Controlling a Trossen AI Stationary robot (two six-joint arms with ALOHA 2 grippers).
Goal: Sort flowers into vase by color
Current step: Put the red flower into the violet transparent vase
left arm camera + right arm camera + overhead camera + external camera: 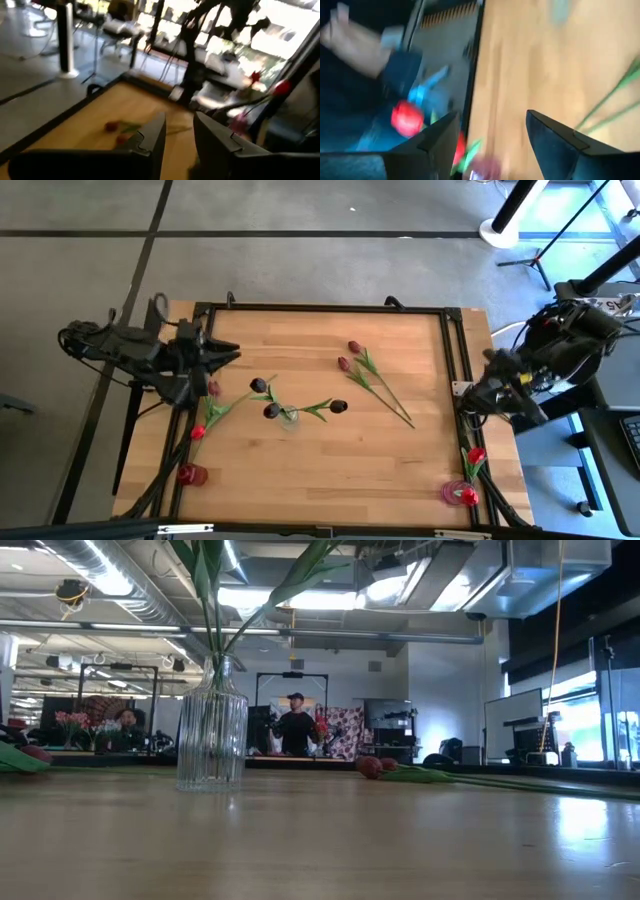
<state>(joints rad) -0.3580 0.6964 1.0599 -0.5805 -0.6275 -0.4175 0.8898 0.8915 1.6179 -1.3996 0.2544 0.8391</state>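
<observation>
A clear ribbed glass vase [289, 420] [212, 730] stands mid-table and holds three dark maroon tulips [271, 411] by their stems. Two mauve-pink tulips [350, 356] [371, 766] [113, 127] lie flat on the wood, right of the vase. A red vase [191, 474] at the near left corner holds a red tulip [198, 432]. A pinkish vase [458, 492] at the near right corner holds red tulips [476, 453] [406, 119]. My left gripper [232, 353] [177, 145] hovers open over the table's left side. My right gripper [466, 402] [492, 140] hangs open at the right edge.
A black metal frame [320, 308] rims the table. Bare wood lies between the clear vase and the near edge. A person [296, 725] stands in the room beyond the far edge. Stands and cables sit on the floor to the right.
</observation>
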